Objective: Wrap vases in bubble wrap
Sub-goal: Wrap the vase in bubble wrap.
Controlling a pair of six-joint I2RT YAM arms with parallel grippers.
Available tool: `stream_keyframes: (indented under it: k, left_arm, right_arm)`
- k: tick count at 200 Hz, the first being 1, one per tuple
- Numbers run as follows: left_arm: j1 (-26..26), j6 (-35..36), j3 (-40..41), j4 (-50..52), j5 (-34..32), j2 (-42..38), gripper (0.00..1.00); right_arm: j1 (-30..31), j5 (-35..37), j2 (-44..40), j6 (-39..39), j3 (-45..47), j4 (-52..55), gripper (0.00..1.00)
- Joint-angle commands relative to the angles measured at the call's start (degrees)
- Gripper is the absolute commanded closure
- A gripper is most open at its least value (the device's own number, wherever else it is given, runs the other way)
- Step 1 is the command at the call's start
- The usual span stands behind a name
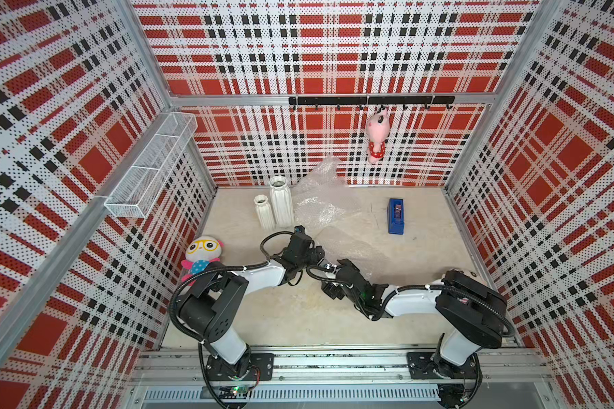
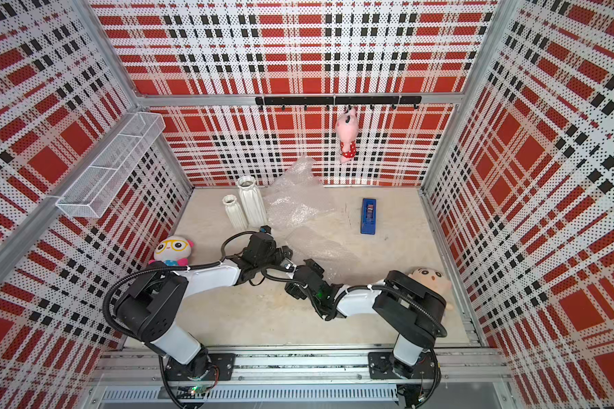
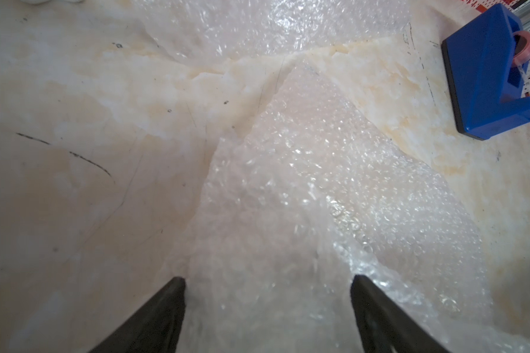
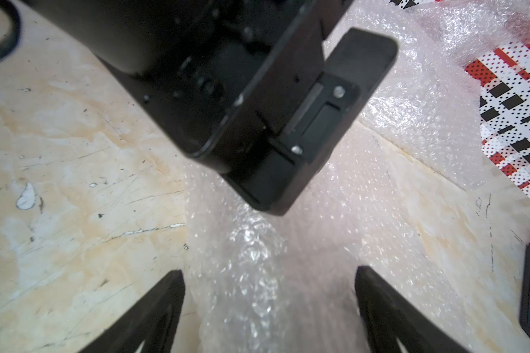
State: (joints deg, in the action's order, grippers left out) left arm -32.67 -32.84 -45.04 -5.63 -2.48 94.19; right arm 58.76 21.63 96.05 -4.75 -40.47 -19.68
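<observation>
Two white ribbed vases stand upright at the back left: a short one (image 1: 264,211) and a taller one (image 1: 281,201) beside it. Crumpled bubble wrap (image 1: 321,200) lies to their right, against the back wall. Another piece of bubble wrap (image 1: 355,249) stretches across the middle of the floor. My left gripper (image 1: 319,255) (image 3: 268,278) is open, its jaws astride a raised ridge of that wrap (image 3: 291,195). Just to the right of it and nearer to me, my right gripper (image 1: 344,265) (image 4: 269,270) is open over the same ridge (image 4: 251,259), with the left gripper's body right in front of it.
A blue tape dispenser (image 1: 396,216) sits at the back right of the floor. A plush doll with glasses (image 1: 202,252) lies by the left wall and another plush (image 2: 431,279) lies behind the right arm. A pink toy (image 1: 377,136) hangs from the hook rail. A wire basket (image 1: 153,166) juts out on the left.
</observation>
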Motion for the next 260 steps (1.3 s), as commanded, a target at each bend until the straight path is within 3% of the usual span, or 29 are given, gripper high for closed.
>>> stream_keyframes:
  k: [1,56,89,135,182,260]
  left_arm:
    - [-0.50,0.81,0.48,-0.61,-0.08,-0.03,0.15]
    - [1.54,-0.34,5.56,-6.66,3.24,-2.59,0.19]
    - [1.89,-0.20,5.97,-7.28,4.02,-2.74,0.20]
    - [1.86,-0.63,6.43,-8.30,4.57,-2.80,0.21]
    - [1.81,-0.82,6.19,-8.53,4.82,-2.75,0.21]
    - [4.80,-3.21,4.67,-8.38,4.67,-4.97,0.05]
  right_arm:
    - [1.09,-4.27,1.71,2.78,0.58,17.24,0.10]
    - [0.82,-7.14,-0.40,-0.34,-3.05,22.29,0.13]
    - [0.65,-6.33,-0.79,-4.14,-7.18,31.17,0.13]
    - [-1.37,-5.95,-1.92,-5.47,-6.27,33.56,0.12]
    - [-1.63,-6.71,3.31,-5.14,-7.81,32.57,0.11]
    - [-2.51,-7.61,6.21,-2.89,-9.87,35.01,0.13]
